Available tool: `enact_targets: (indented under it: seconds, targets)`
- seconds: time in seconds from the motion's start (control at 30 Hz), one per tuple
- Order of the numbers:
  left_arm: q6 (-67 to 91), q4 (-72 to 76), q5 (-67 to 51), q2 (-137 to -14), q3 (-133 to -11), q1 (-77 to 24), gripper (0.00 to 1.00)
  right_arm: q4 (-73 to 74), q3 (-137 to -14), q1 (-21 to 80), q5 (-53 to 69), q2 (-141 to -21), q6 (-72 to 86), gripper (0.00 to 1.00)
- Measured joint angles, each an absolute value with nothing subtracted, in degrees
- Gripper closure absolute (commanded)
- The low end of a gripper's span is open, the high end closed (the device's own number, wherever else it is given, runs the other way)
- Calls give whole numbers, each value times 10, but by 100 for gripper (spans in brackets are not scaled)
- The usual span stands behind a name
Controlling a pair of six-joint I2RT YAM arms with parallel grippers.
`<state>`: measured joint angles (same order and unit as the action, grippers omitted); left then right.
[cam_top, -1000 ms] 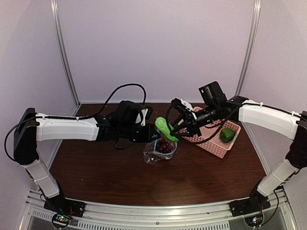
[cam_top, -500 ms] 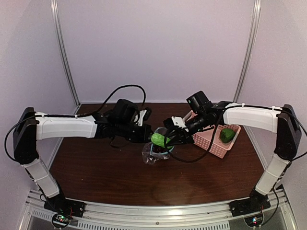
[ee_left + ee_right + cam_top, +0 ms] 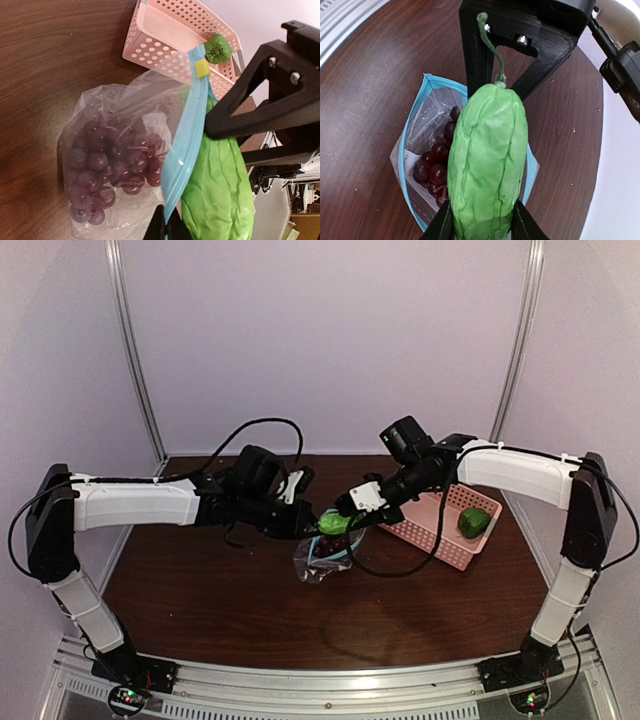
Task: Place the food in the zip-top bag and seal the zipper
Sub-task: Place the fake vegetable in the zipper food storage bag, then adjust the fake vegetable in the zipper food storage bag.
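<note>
- Clamping the green vegetable (image 3: 487,165) between the fingers of the right gripper (image 3: 480,227), with the stem end pointing away from the wrist.
- Holding it over the open mouth of the zip-top bag (image 3: 100,105), right against the zipper (image 3: 187,135); cannot tell if any of it is inside.
- Pinching the zipper edge with the left gripper (image 3: 162,227), keeping that side of the mouth raised.
- Inside the bag, seen through the plastic: grapes (image 3: 105,170), with the bag bottom on the table (image 3: 220,590).
- On the table to the right, near the bag: pink basket (image 3: 440,530) with another green item (image 3: 474,522) in it.
</note>
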<state>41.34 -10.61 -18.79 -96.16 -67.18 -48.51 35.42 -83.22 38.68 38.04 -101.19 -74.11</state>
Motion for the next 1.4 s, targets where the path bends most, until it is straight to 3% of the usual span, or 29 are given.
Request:
enact_targets:
  seconds: [0.17,0.43,0.57,0.73,0.8,1.4]
  targets:
    - [410,-107,-193,-961,-674,-483,100,392,-877,402,314,-1019,-797,47]
    - [410,-109,-196,-961,-679,-481,100,416,-870,447,226,-1019,-833,45]
    - [410,-109,-197,-961,-679,-480,100,428,-870,448,226,-1014,-817,49]
    - [411,-106,-209,-961,-681,-480,100,437,-870,432,268,-979,-750,77]
    - [412,-105,-215,-961,-684,-480,100,432,-871,427,287,-967,-721,83]
    - [501,-42,-288,-961,-681,-479,100,301,-772,456,301,-1031,-597,88]
